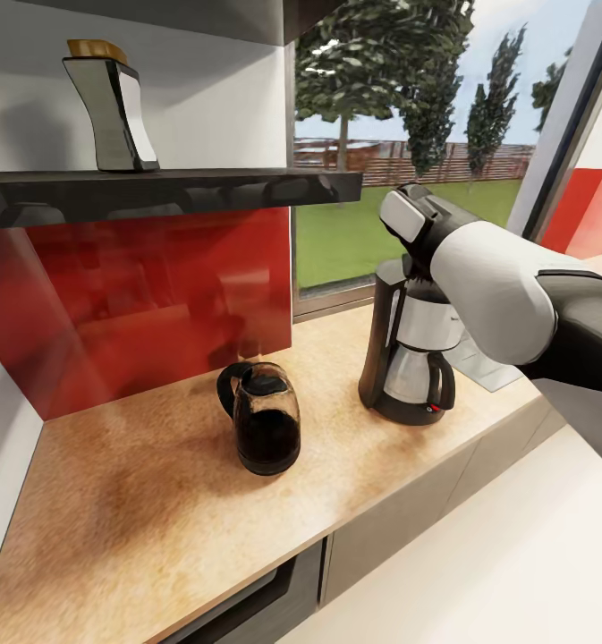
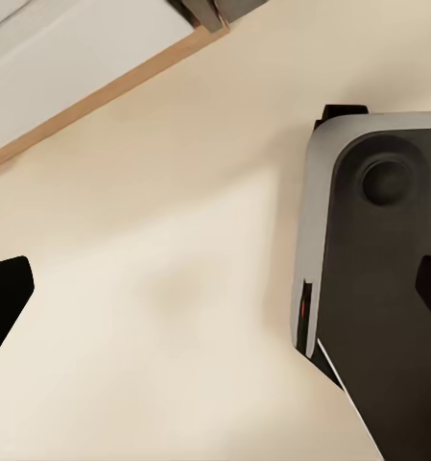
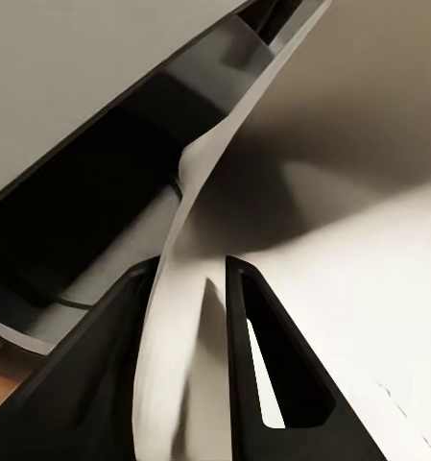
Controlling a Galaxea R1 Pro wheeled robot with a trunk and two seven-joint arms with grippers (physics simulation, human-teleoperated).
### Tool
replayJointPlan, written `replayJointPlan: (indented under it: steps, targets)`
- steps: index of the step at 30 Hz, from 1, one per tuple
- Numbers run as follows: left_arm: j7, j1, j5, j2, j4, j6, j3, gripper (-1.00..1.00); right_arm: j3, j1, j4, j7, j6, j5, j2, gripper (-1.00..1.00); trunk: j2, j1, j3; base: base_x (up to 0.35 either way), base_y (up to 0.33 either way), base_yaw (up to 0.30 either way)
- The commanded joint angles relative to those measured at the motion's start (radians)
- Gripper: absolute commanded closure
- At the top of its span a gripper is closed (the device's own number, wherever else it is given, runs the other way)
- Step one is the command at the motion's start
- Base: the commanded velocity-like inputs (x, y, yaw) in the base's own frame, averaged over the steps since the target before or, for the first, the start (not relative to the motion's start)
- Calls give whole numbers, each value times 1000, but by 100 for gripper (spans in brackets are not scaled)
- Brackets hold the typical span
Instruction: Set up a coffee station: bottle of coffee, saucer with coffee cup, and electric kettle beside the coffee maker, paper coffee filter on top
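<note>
Layout of the counter corner, head view: the kettle (image 1: 263, 427) stands on the countertop (image 1: 139, 501), left of and apart from the coffee maker (image 1: 411, 358), slightly nearer the front edge. The coffee maker stands by the window (image 1: 399, 134), with the sink (image 1: 481, 362) just behind and to its right. The shelf (image 1: 157, 190) runs along the wall above the kettle; the bottle (image 1: 113, 105) stands on it toward the left. The right arm (image 1: 506, 291) reaches over the coffee maker's top
</note>
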Motion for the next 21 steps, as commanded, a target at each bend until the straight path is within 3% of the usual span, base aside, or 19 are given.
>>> replayJointPlan:
  steps: [1,14,15,21]
  targets:
    - [2,-1,-9,0,1,-4,7,-100,-8,-1,-1,-10,1,-4,0,100,-2,1,-2,0,0,0]
    - [2,-1,-9,0,1,-4,7,-100,-8,0,-1,-9,1,-4,0,100,-2,1,-2,0,0,0]
    - [2,-1,-9,1,1,-4,7,-100,-7,0,-1,-8,1,-4,0,-100,-2,1,-2,0,0,0]
    - [2,-1,-9,1,1,-4,7,-100,-7,1,-1,-8,1,-4,0,-100,-2,1,-2,0,0,0]
